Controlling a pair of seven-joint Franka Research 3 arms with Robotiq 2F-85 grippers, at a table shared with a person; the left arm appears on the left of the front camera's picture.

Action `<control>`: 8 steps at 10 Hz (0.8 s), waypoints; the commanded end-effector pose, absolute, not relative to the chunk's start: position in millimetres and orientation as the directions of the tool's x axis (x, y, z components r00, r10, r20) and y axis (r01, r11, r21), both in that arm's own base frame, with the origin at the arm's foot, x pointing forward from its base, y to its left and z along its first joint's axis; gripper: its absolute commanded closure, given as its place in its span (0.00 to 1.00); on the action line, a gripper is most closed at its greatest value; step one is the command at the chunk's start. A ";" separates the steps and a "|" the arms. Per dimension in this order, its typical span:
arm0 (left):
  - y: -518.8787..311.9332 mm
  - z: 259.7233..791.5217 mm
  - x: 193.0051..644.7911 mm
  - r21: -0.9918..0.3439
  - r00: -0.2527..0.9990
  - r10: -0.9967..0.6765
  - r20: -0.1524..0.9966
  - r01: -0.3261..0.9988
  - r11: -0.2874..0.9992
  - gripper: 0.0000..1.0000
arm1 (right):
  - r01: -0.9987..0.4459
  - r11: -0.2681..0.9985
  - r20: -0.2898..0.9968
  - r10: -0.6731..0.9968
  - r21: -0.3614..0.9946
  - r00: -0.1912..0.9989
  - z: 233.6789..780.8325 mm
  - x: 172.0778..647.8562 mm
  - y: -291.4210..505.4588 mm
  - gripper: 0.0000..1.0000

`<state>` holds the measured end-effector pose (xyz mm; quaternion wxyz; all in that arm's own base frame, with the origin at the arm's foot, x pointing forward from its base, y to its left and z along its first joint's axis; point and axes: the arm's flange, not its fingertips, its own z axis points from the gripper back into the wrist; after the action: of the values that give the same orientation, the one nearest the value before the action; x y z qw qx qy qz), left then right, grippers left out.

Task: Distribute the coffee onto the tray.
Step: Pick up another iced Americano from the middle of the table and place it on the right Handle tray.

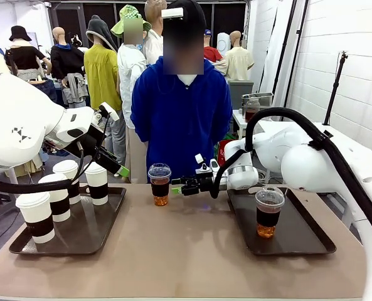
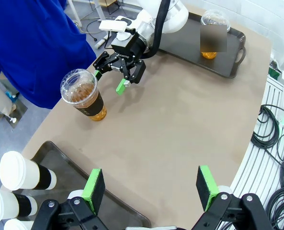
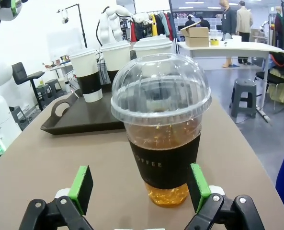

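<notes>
two dark trays are sitting on the brown table (image 1: 186, 251). the left tray (image 1: 85, 235) at 9 o'clock is carrying four white lidded cups (image 1: 59, 197) with dark sleeves, bunched along its outer side. the right tray (image 1: 298, 235) at 3 o'clock is holding one clear dome-lidded cup (image 1: 268, 212) of amber drink near its inner edge.

the second clear cup (image 1: 159, 184) is standing upright on bare table between the trays, toward the far edge at about 11 o'clock from table centre, just in front of the person in blue (image 1: 182, 119).

the right gripper (image 1: 180, 187) is reaching across from 3 o'clock, level with that cup and just beside it. in the right wrist view its green pads (image 3: 82, 184) are spread wide, sitting either side of the clear cup (image 3: 163, 134) low down, not visibly touching it. in the left wrist view the right gripper (image 2: 113, 76) is sitting at the cup's 2 o'clock, fingers apart, a small gap showing.

the left gripper (image 1: 113, 166) is hanging above the left tray's far inner corner, near the white cups. the left wrist view is showing its pads (image 2: 95, 184) wide apart over the tray edge (image 2: 84, 165) and table, nothing between them.
</notes>
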<state>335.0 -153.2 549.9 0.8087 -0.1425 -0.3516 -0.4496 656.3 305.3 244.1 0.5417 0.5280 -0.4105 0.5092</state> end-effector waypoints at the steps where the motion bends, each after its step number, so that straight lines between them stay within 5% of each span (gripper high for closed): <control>1: -151.7 549.3 336.2 0.090 0.337 -0.631 0.699 0.834 0.545 0.00 | -0.985 -0.058 0.982 0.108 0.161 0.154 242.4 669.4 321.4 0.00; 8: -151.7 549.3 336.2 0.090 0.337 -0.631 0.699 0.834 0.545 0.00 | -0.981 -0.074 0.979 0.115 0.179 0.170 236.7 677.9 335.8 0.00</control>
<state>335.0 -153.2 549.9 0.8087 -0.1425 -0.3516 -0.4496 669.3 327.7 235.9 0.5367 0.5354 -0.4132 0.5046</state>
